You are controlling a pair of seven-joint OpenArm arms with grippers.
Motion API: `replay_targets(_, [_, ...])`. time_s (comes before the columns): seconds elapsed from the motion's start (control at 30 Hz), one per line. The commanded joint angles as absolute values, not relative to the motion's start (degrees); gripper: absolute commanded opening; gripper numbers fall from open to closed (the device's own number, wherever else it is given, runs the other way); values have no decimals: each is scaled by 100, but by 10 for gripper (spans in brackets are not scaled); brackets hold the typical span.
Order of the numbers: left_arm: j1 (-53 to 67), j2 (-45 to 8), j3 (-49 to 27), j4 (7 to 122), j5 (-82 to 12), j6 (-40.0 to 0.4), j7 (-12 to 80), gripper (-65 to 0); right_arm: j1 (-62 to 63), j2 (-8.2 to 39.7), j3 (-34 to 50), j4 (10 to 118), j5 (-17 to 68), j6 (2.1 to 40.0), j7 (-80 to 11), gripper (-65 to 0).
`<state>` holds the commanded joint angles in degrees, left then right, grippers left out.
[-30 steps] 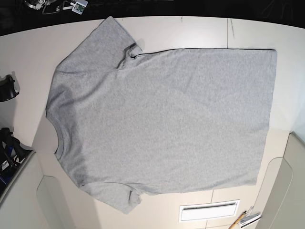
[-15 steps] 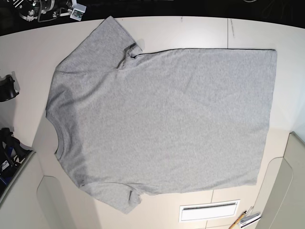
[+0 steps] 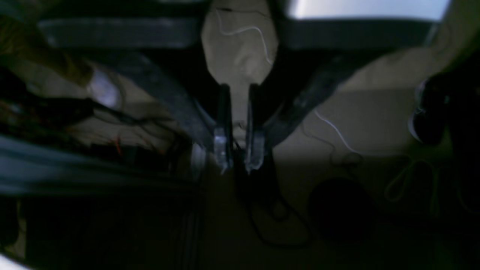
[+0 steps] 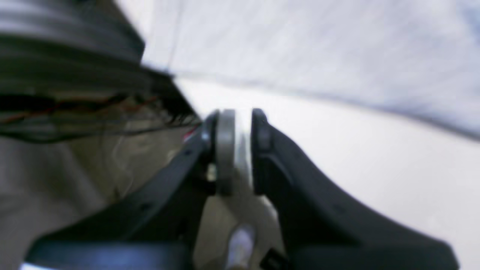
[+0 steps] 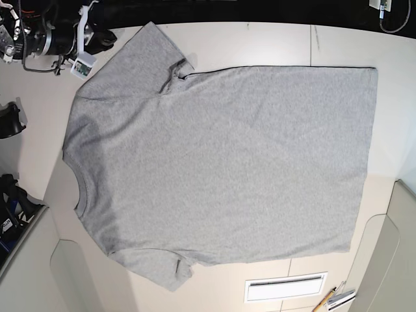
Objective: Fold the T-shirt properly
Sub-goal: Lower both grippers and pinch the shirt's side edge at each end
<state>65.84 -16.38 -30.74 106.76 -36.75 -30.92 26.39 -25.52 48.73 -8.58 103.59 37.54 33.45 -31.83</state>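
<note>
The T-shirt (image 5: pixel 221 162) lies spread flat across the middle of the surface (image 5: pixel 247 42), neckline at the left and hem at the right. One sleeve (image 5: pixel 136 65) points to the upper left of the frame, the other (image 5: pixel 153 266) to the lower left, with its cuff rumpled. I'd say it is laid out like this so the sides and sleeves can be turned inward; the body is fairly smooth, but no fold has been made.

From where I stand, the right arm (image 5: pixel 62 39) is at the upper left, by the upper sleeve, which looks the likely place to begin. Its gripper (image 4: pixel 243 131) has only a narrow gap between the fingers, nothing in it, and sits apart from the cloth in its wrist view. It would probably need to part further to take the edge. The left arm (image 5: pixel 383 14) barely shows at the upper right; its gripper (image 3: pixel 238 146) is also narrow and empty, with the floor and loose cables behind it, so it seems to need to travel inward.

A white slotted panel (image 5: pixel 285 287) sits just below the shirt, with a pencil (image 5: pixel 320 304) at the lower right; sweeping cloth might brush either. The black fitting (image 5: pixel 10 121) at the left edge leaves the collar clear, though a wide swing of the arm could meet it.
</note>
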Motion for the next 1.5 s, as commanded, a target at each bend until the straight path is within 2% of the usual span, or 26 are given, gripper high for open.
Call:
replay_targets(0.1, [6493,-1638,-3306,10847,-3752,-3072,2744,-570,-2543,4630,-290,10355,4027,3341,-3402,-415])
replay_targets(0.2, [6180,-1638,-3404,10853,-3745,-3065,3371,-570,-2543,4224,305,10344,4375,3321,-3946,-363])
replay_targets(0.3, [5815,-1636,-3411,10853,-3745,-3065,4136,-569,-2561,3975,768,10280,4652,3249,-4298,-363])
replay_targets(0.47, [5507,-1638,-3411,10853,-3688,-3068,4182,-569,-2641,3887,1061,9902,4635,3144,-4364,-363])
replay_targets(0.53, [5487,-1643,-3411,10853,-3566,-3068,4160,-567,-2718,3874,1063,9686,4661,3148,-4353,-338])
replay_targets(0.57, [5443,-1662,-3411,10853,-3433,-3068,4167,-535,-2720,3850,1063,9607,4676,3148,-4355,-328])
replay_targets(0.67, [5315,-1737,-3411,10853,-3114,-3065,4187,-321,-2718,3721,1063,9507,4753,3192,-4357,-329])
replay_targets(0.7, [5266,-1737,-3411,10853,-3057,-3068,4187,-279,-2720,3658,1063,9507,4735,3199,-4359,-329])
replay_targets(0.8, [4982,-1761,-3420,10853,-3061,-3065,4436,-270,-2718,3479,1061,9507,4735,3197,-4364,-329])
replay_targets(1.03, [4547,-2222,-3420,10709,-3131,-3063,4600,-265,-2716,3175,1061,9435,4672,3197,-4375,-329])
replay_targets(1.13, [4377,-2405,-3422,10440,-3295,-3063,4591,-176,-2718,3135,1061,9367,4672,3197,-4372,-329])
replay_targets(1.23, [4091,-2532,-3489,10084,-3299,-2912,4595,-176,-2718,3135,1061,9347,4668,3197,-4375,-329])
replay_targets(1.5, [3516,-2858,-3968,9590,-3750,-2917,4974,-176,-2716,3135,1061,9347,4499,3197,-4355,-329])
